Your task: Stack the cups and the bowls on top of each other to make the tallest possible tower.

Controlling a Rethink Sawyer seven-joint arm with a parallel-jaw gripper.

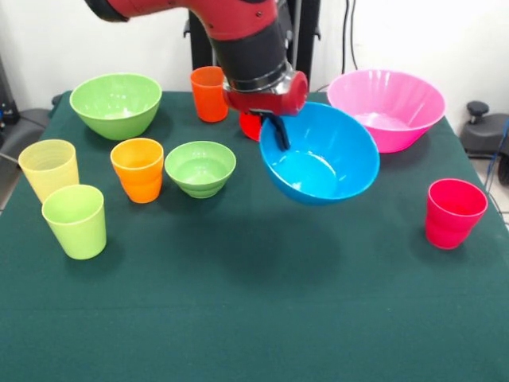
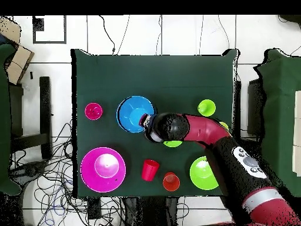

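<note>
I see the gripper (image 1: 280, 134) clamped on the blue bowl's (image 1: 322, 159) rim | bowl tilted, lifted above the tabletop (image 1: 254, 302) | pink bowl (image 1: 390, 107) just beside

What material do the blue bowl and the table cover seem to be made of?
Blue bowl, held tilted by the hand: probably plastic, smooth and slightly glossy, with soft highlights inside. Table cover: seemingly dark green cloth or felt, matte, with no reflections.

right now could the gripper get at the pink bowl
Probably not yet: the gripper is shut on the blue bowl, held tilted above the table. The pink bowl sits open beside it with nothing on top, so the way looks free once the blue one is released.
</note>
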